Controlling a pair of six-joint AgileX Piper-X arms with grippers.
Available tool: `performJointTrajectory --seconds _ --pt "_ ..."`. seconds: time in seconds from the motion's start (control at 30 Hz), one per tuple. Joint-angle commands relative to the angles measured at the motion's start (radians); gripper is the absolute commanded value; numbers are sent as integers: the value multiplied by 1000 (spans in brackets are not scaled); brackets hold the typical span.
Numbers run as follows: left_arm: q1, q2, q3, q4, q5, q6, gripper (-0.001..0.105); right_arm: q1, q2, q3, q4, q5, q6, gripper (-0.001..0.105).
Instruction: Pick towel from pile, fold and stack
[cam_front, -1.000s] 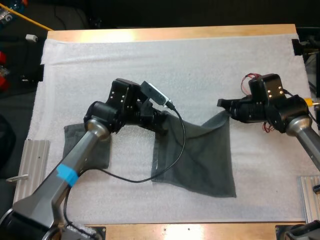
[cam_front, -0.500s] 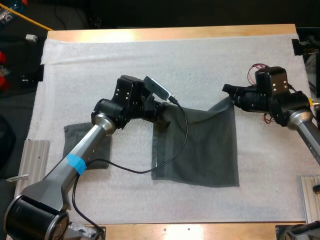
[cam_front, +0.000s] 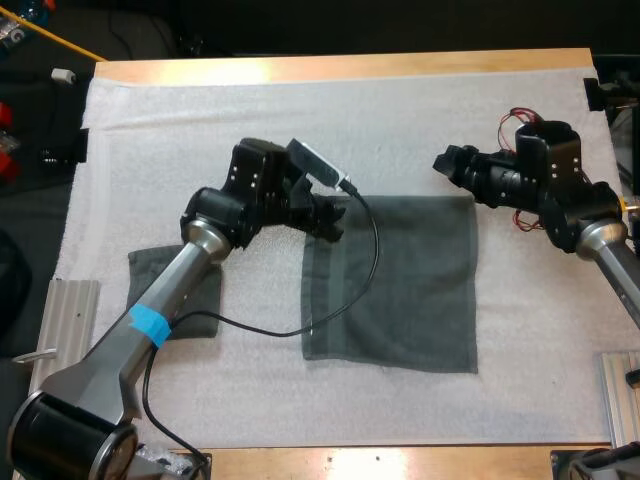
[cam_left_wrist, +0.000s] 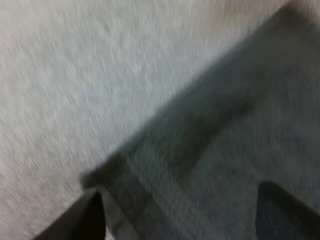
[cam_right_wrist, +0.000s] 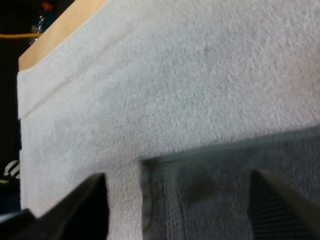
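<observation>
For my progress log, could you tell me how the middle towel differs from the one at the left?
The middle towel lies spread out flat; the left towel is a small folded block. The middle towel is mostly in view; the left towel is partly hidden under the left arm. Both are dark grey-green and rest on the white mat.

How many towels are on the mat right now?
2. Spread towel flat at the middle of the mat; folded towel near its left edge, partly under my left arm.

Wooden table (cam_front: 400, 65), white mat (cam_front: 400, 130) on top, flat towel (cam_front: 400, 290) mid-mat, folded towel (cam_front: 145, 280) nr mat's left edge.
</observation>
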Motion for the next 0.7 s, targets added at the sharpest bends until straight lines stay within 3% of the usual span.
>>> performJointTrajectory --seconds 0.0,0.2,0.37,0.67 --pt "-1 -29 -22 20 -10 -8 59 -4 -28 -4 -8 -16 -37 63" --pt "-1 -168 -44 86 -10 -8 58 -4 -162 -4 109 8 -192 63" --pt "-1 -310 -44 228 -10 -24 58 -4 -320 -4 322 62 -314 63" --pt "-1 -570 -44 458 -10 -74 58 -2 -602 -4 593 75 -342 63"
